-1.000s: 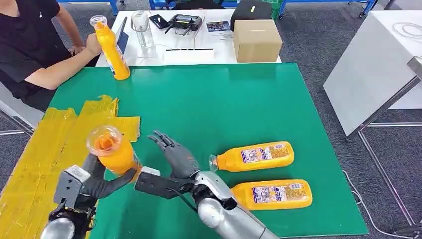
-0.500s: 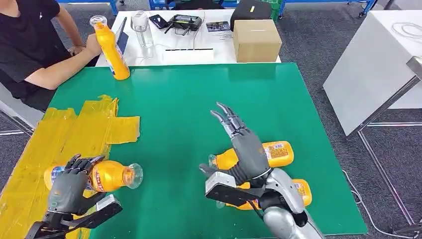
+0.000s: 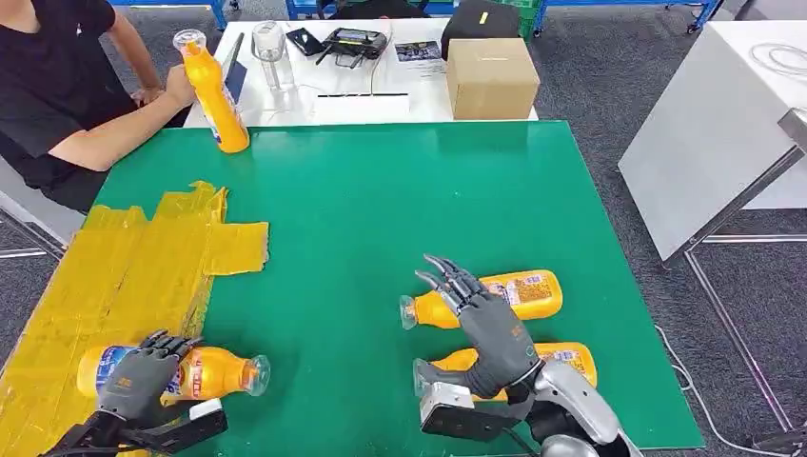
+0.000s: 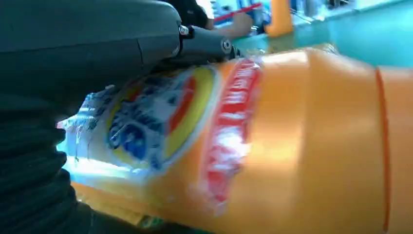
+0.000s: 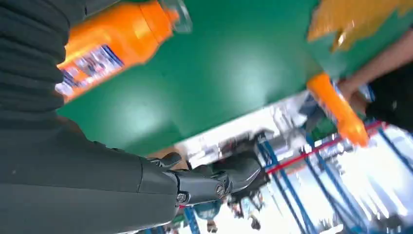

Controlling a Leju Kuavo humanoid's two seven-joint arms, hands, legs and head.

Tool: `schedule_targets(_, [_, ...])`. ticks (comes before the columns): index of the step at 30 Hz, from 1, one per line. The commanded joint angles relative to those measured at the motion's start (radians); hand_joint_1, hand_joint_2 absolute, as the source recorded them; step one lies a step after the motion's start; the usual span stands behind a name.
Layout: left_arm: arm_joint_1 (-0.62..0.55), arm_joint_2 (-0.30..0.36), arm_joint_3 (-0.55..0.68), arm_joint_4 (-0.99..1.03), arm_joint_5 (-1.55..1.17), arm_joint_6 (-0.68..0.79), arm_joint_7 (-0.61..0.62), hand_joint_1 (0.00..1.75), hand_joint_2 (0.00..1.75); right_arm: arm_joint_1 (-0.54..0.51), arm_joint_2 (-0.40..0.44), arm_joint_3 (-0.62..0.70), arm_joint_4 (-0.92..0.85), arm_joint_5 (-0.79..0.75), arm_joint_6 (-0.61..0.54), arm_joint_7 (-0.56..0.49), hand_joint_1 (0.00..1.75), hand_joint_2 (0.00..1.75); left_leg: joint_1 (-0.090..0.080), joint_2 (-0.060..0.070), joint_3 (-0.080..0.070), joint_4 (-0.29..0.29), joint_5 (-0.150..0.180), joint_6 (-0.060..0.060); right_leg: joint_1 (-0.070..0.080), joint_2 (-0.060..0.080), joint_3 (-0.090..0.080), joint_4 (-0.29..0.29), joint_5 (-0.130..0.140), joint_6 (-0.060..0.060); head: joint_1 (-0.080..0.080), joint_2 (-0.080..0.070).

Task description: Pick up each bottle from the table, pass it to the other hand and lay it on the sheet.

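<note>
Bright even overhead light, soft shadows, sharp head view, both wrist views blurred, washed-out background glare

So the table [image 3: 400, 200] has a green top, and everything else sits around it; right behind its far edge is a white desk [image 3: 419, 95] with a cardboard box [image 3: 491, 76], a black controller [image 3: 354, 42], a phone [image 3: 303, 40] and a clear jar [image 3: 270, 48]; a person in a black shirt [image 3: 48, 86] sits at its far left corner; off to its right, another white table [image 3: 714, 124]; grey carpet floor [image 3: 609, 67] all round; blue frame legs [image 3: 547, 11] beyond the desk.
</note>
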Motion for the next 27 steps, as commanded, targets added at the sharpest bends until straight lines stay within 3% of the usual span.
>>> schedule_targets(1, [-0.045,0.045,-0.066,0.139,0.022,-0.002,0.037,0.0,1.75,0.077,-0.142,0.033,-0.062,-0.001,0.015,0.015,0.0,1.75,-0.002,-0.002,0.002,-0.001,0.0,0.001,-0.001,-0.001,0.002,-0.001,0.0,0.0,0.0,0.0])
schedule_targets(4, [-0.03,0.055,-0.057,0.116,0.042,-0.003,0.041,0.0,1.75,0.122,-0.198,0.002,-0.082,-0.037,0.049,0.043,0.0,1.75,-0.002,-0.001,0.002,-0.001,0.0,0.001,-0.001,-0.001,0.003,-0.001,0.0,0.0,0.0,0.0])
schedule_targets(9, [-0.012,0.076,-0.042,0.093,0.09,-0.02,0.028,0.0,1.75,0.152,-0.222,-0.033,-0.091,-0.052,0.054,0.048,0.0,1.75,-0.001,-0.001,0.003,-0.001,0.0,0.001,-0.001,0.0,0.003,-0.001,0.0,0.0,0.0,0.0])
schedule_targets(13, [0.034,0.043,0.027,0.02,0.202,-0.023,-0.017,0.0,1.75,0.167,-0.242,-0.061,-0.107,-0.044,0.057,0.067,0.0,1.75,-0.001,0.001,0.003,-0.001,-0.001,0.001,0.0,0.002,0.003,0.0,0.0,0.0,0.0,0.0])
schedule_targets(14, [0.056,0.002,0.07,-0.029,0.256,-0.022,-0.052,0.0,0.0,0.183,-0.25,-0.072,-0.112,-0.037,0.056,0.081,0.0,1.75,-0.001,0.001,0.003,0.0,-0.002,0.001,-0.001,0.002,0.003,0.0,-0.001,0.0,0.0,0.0])
schedule_targets(20, [0.083,-0.236,0.23,-0.241,0.534,-0.137,-0.176,0.0,0.0,0.282,-0.295,-0.089,-0.142,-0.003,-0.008,0.188,0.0,1.75,-0.002,-0.003,0.001,0.0,-0.001,0.002,-0.001,-0.002,0.002,-0.001,-0.001,0.001,0.0,0.0])
schedule_targets(23, [0.08,-0.277,0.254,-0.278,0.604,-0.17,-0.189,0.0,0.0,0.304,-0.309,-0.093,-0.148,-0.008,-0.025,0.209,0.0,1.75,-0.002,-0.002,-0.001,0.0,-0.001,0.001,-0.001,-0.001,0.0,-0.001,0.0,0.001,0.0,0.0])
schedule_targets(27, [0.08,-0.277,0.254,-0.278,0.604,-0.17,-0.189,0.0,0.0,0.304,-0.309,-0.093,-0.148,-0.008,-0.025,0.209,0.0,1.75,-0.003,0.0,0.001,0.0,-0.001,0.001,-0.002,0.001,0.001,-0.001,0.0,0.001,0.0,0.0])
